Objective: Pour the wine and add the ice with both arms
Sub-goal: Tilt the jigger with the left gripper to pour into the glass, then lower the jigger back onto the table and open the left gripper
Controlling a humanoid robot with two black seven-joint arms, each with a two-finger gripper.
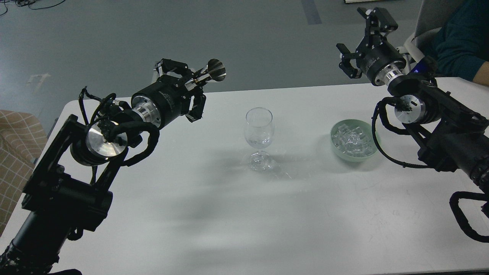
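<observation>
head view, looking down across a white table [214,214] filling the lower and middle frame, grey floor beyond it at top.

left arm [68,183] entering from lower left, reaching up toward centre left. left gripper [191,86] at its far end, above the table's far edge, fingers clenched round a shiny metal jigger [212,72], an hourglass-shaped measuring cup. jigger lying roughly on its side, flared mouth facing right and slightly up, well apart from the glass. contents of the jigger not visible.

clear stemmed glass [259,135] upright at frame centre, foot on the table, between the two arms and touched by neither. wine [258,143]: perhaps a thin clear pool at the bottom of the bowl, too faint to say for sure.

pale green bowl [336,151] right of the glass, at centre right, resting on the table. ice [353,139] heaped inside it, clear glassy cubes, none outside the rim. a loop of black cable from the right arm passing just beside the bowl's right rim.

right arm [439,126] entering from the right edge, rising toward upper right. right gripper [365,38] high in the upper right of the frame, above and behind the bowl, well apart from the ice. fingers spread wide, released, nothing between them.

upper right corner: part of a person in a dark teal sleeve [458,42] beside a pale chair [429,15]. lower left edge: a tan checked cloth [15,152] off the table.
</observation>
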